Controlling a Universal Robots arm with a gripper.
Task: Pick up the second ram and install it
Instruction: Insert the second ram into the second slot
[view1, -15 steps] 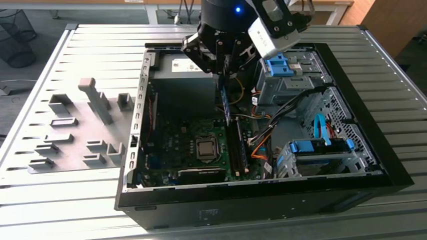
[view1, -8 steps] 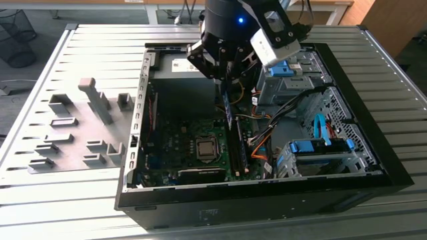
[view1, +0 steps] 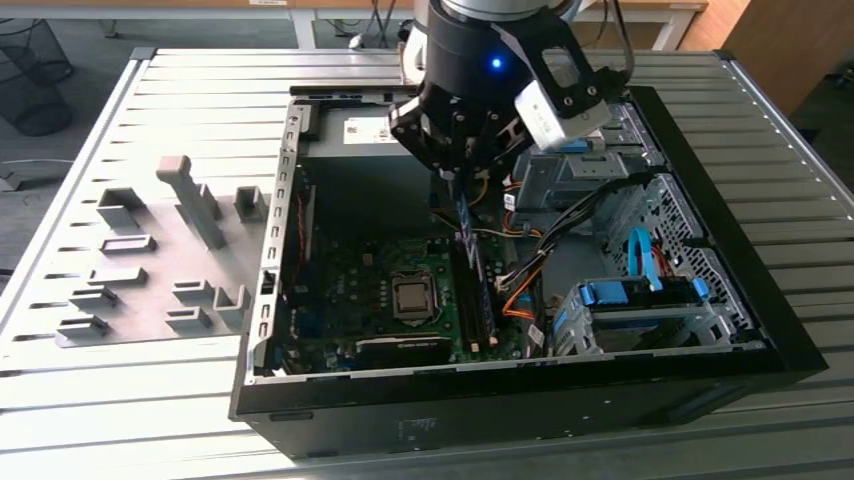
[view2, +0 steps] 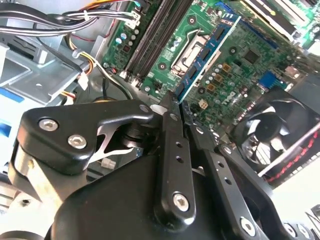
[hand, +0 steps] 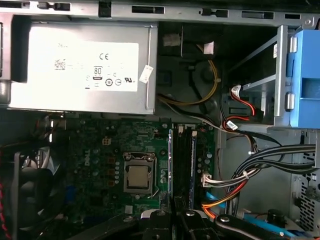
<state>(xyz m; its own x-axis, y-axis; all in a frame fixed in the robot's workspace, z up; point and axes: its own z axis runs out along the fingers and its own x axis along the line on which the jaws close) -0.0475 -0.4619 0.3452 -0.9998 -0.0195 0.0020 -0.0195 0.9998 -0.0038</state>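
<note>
1. A slatted metal surface (view1: 160, 90) is carrying an open computer case (view1: 747, 290), with grey holder blocks (view1: 147, 270) lying at the exterior view's left.
2. The hand (view1: 461, 175) is hanging over the case, clenching the second ram (view2: 202, 60) by its upper end.
3. The stick's long axis is running down from the fingers toward the memory slots (hand: 186, 155) directly beneath.
4. Inside the case, a motherboard (hand: 115, 145), a power supply (hand: 80, 65) and cables (hand: 260, 165) are sitting.

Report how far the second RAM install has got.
Done: the second ram is off the table and clamped edge-on in the gripper, inside the open computer case. In hand: the exterior view shows the stick hanging over the motherboard, above the memory slots. Left: seating it. One stick already stands in a slot; the held one is not yet in.
</note>
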